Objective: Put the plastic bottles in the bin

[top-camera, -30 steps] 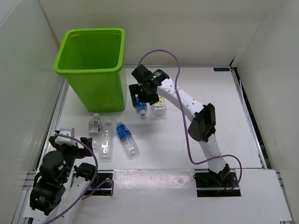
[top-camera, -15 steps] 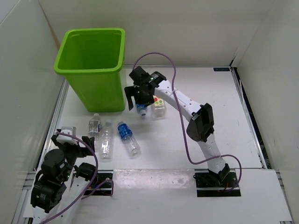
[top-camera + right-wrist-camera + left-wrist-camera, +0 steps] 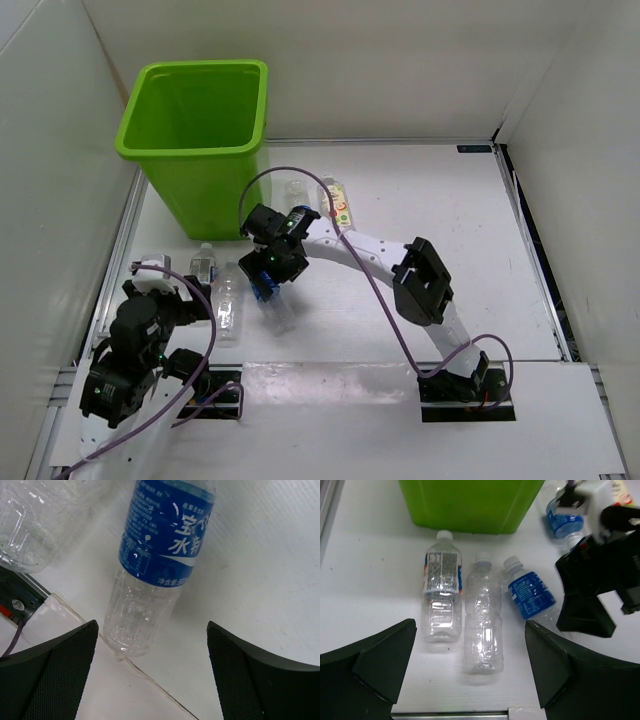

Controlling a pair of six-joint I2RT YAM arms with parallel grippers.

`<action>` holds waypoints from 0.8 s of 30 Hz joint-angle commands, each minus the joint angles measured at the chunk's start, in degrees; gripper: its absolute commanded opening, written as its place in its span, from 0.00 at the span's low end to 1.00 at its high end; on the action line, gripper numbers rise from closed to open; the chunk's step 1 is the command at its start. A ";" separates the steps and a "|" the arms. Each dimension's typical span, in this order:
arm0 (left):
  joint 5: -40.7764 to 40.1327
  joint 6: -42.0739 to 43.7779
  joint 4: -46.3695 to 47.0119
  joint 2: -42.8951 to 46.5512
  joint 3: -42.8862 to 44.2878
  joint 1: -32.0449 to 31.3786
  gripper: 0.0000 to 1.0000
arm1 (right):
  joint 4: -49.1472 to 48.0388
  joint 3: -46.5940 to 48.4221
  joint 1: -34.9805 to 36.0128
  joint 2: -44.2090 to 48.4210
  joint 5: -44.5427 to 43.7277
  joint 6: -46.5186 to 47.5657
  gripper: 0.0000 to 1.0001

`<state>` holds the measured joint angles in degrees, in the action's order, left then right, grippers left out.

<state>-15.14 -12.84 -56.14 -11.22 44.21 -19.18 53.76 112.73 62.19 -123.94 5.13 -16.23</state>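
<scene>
The lime-green bin (image 3: 200, 150) stands at the far left. Three plastic bottles lie in a row in front of it: a pale-labelled one (image 3: 441, 587), a clear one (image 3: 482, 625) and a blue-labelled one (image 3: 530, 594). My right gripper (image 3: 270, 268) hovers open over the blue-labelled bottle (image 3: 155, 555), with the bottle between its jaws (image 3: 150, 672) and not gripped. My left gripper (image 3: 470, 680) is open and empty, just short of the clear bottle. The fruit-printed bottle (image 3: 338, 205) and another small bottle (image 3: 294, 190) lie farther back, right of the bin.
White walls enclose the table on the left, back and right. The right arm (image 3: 420, 285) stretches across the middle of the table. A purple cable (image 3: 290, 180) loops over the two far bottles. A seam in the table surface (image 3: 150, 680) runs under the blue-labelled bottle's base.
My right gripper has swung from beside the two far bottles down and left to above the blue-labelled bottle in the near row. The far bottles lie farther back. My left gripper edged forward.
</scene>
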 commanded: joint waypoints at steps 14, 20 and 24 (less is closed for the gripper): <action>-5.52 -5.35 -0.02 -1.78 -0.96 -2.18 1.00 | -0.59 3.81 2.06 -5.87 1.02 -0.47 0.90; -6.75 -6.93 -0.55 -2.31 -1.23 -2.18 1.00 | 4.69 6.89 0.30 -11.67 2.96 -2.49 0.90; -6.57 -6.93 -0.55 -2.31 -1.23 -2.18 1.00 | 4.43 4.70 1.44 -10.62 2.00 -2.32 0.85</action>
<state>-20.67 -18.94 -56.71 -12.34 42.83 -21.15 56.21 117.23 63.22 -135.37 6.63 -17.61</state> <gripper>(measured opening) 1.000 0.860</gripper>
